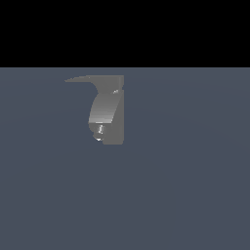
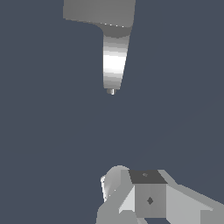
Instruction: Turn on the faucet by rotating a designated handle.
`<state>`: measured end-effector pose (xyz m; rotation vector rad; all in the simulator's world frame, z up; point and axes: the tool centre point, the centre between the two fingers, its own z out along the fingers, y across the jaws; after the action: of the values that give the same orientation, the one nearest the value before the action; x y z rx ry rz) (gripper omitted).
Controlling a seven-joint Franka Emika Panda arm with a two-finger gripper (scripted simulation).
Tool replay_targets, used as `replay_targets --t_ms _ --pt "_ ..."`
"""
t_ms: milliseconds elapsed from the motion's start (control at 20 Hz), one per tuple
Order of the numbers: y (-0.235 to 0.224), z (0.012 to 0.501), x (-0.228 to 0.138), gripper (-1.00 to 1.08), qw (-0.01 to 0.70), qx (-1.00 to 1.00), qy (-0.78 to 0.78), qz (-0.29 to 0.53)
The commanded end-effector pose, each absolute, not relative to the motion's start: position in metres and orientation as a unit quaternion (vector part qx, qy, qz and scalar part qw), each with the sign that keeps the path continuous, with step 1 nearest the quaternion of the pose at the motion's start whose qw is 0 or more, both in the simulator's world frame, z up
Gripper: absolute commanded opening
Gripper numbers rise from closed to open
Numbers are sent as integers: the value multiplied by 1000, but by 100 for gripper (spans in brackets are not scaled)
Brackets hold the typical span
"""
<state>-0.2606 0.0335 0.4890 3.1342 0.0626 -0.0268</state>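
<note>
The exterior view looks from off the arm, slightly above and fairly far back, across a plain blue-grey floor [image 1: 185, 195] that ends at a black band along its 12 o'clock edge. The faucet [image 1: 107, 112] sits small, just toward 11 o'clock of centre, its handle [image 1: 80, 79] pointing toward 9 o'clock. The wrist view rides on the arm, looking steeply down and closer in; part of the end effector [image 2: 148, 197] fills its 6 o'clock edge. Both views share the faucet [image 2: 114, 57] and surrounding floor.
</note>
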Motion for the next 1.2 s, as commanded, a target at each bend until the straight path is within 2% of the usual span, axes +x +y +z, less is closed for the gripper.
replay_targets --t_ms 0,550,1150 --pt "33 489 -261 -100 3 1000 20 -9" --pt "48 481 -255 -100 3 1000 -10 -9" --pt "95 452 -231 -100 2 994 -111 -8"
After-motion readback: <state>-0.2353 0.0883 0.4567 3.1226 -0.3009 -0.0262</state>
